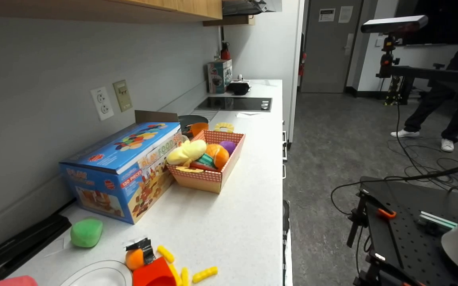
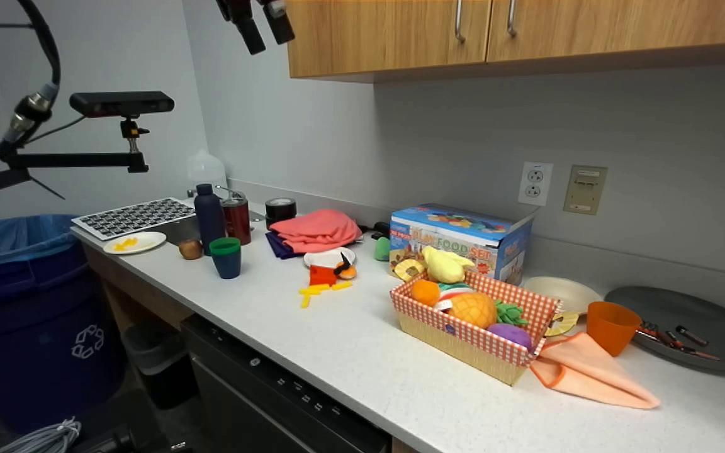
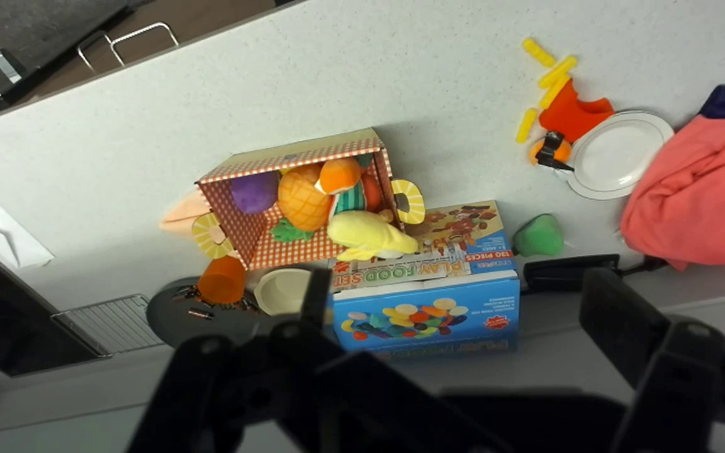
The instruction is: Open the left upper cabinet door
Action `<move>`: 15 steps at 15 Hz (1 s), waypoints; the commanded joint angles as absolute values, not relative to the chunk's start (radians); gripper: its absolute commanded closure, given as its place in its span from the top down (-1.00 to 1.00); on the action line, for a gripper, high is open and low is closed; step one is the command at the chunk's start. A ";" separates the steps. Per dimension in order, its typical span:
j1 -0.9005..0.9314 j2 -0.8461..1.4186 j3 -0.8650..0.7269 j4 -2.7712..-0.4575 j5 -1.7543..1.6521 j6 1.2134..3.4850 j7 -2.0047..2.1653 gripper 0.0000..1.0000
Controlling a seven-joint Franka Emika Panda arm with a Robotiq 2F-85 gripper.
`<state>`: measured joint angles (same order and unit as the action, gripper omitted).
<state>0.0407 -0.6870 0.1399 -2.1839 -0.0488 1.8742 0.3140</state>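
The left upper cabinet door [image 2: 387, 38] hangs closed above the counter [image 2: 337, 336], flush with the neighbouring door [image 2: 627, 28] on its right in an exterior view. Its metal handle [image 2: 459, 22] sits close to the edge where the two meet. The gripper [image 2: 270, 41] hangs to the left of the cabinet door in the same view, fingers [image 2: 252, 36] slanting down, well apart from the handle; the wrist view shows its jaws spread wide above the counter.

Nearest on the counter, a peach cloth [image 2: 598, 372] lies at the end of a checked basket [image 2: 450, 347] holding a toy pineapple [image 2: 472, 308], an orange [image 2: 425, 292], a purple piece [image 2: 510, 334] and a pale yellow piece [image 2: 445, 265]. An orange cup [image 2: 611, 327] stands beside the cloth, near the edge of a dark plate [image 2: 671, 302] strewn with small cylinders [image 2: 691, 335]. Behind the basket stands a blue play-food box [image 2: 463, 239].

Farther along, yellow sticks [image 2: 341, 285] lie by a red carton [image 2: 323, 275], just beside a white plate [image 2: 321, 259], with a coral cloth [image 2: 321, 229] heaped past them. Beyond these, a blue cup [image 2: 227, 261] with a green rim, a dark bottle [image 2: 209, 214] and a red tumbler [image 2: 236, 221] stand near a second plate [image 2: 151, 241] bearing yellow pieces [image 2: 125, 243]. A black-and-white patterned board [image 2: 139, 217] lies behind that plate, and a translucent jug [image 2: 205, 170] stands in the far corner.
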 commanded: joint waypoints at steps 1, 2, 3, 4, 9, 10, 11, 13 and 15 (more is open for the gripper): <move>0.046 -0.578 0.056 -1.984 -0.005 1.738 0.162 1.00; 0.061 -0.541 0.018 -1.941 0.033 1.724 0.106 1.00; 0.070 -0.511 -0.011 -1.907 0.057 1.713 0.042 1.00; 0.075 -0.482 -0.033 -1.874 0.082 1.706 -0.013 1.00; 0.044 -0.443 -0.040 -1.864 0.130 1.743 -0.065 1.00; 0.044 -0.423 -0.040 -1.848 0.133 1.743 -0.067 1.00; 0.045 -0.411 -0.039 -1.839 0.133 1.743 -0.067 1.00; 0.046 -0.403 -0.038 -1.830 0.133 1.743 -0.067 1.00; 0.046 -0.404 -0.038 -1.828 0.133 1.743 -0.067 1.00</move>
<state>0.0594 -0.4065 -0.0472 -1.8323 0.1278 1.7465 -0.0628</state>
